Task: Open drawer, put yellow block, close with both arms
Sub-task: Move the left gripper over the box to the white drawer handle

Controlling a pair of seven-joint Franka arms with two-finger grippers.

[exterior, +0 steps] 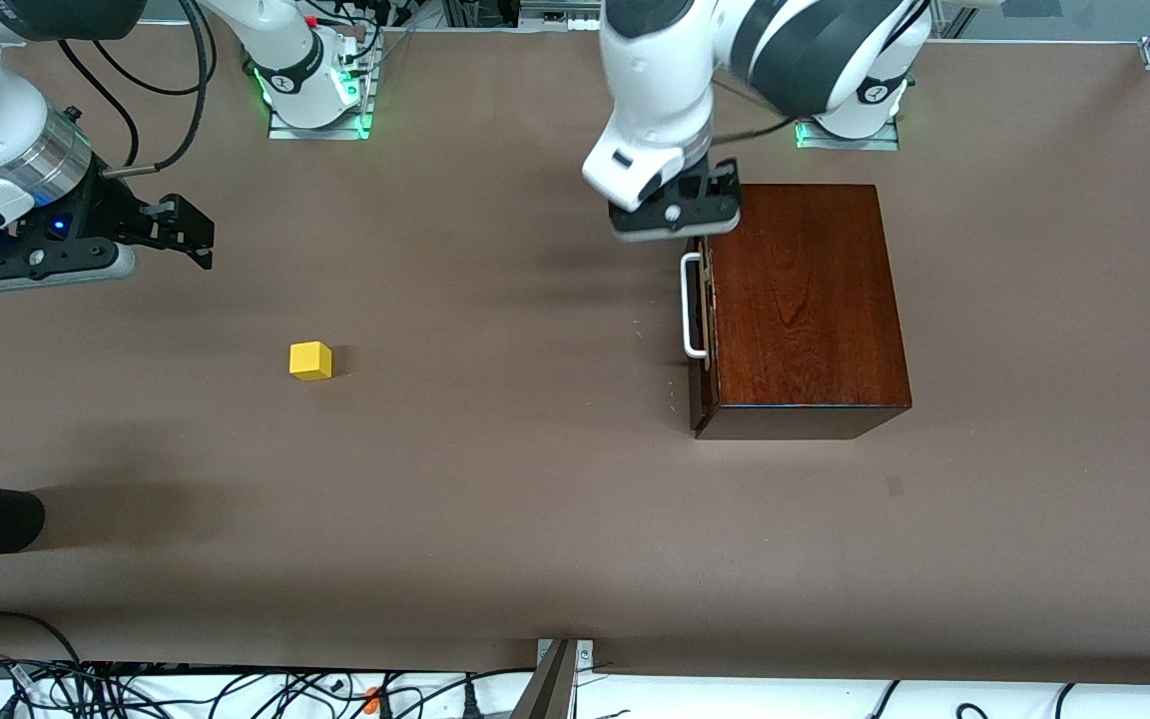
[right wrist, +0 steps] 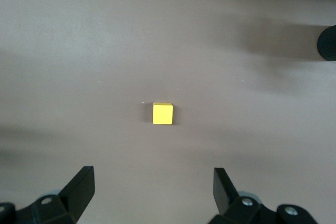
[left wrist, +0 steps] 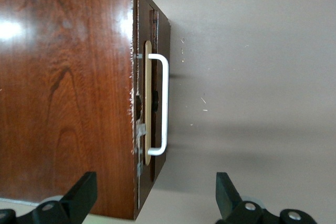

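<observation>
Block point(exterior: 310, 360) on table, well apart from box point(exterior: 805, 300), toward right arm's end | drawer point(exterior: 701, 330) shut, nothing done yet | left gripper point(exterior: 676, 212) spread over box's handle point(exterior: 690, 305) edge | right gripper point(exterior: 181, 232) spread, empty, up near block | you've got open, load, close left

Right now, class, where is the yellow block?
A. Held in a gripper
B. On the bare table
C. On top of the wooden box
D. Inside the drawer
B: the yellow block sits alone on the table, apart from the wooden box.
</observation>
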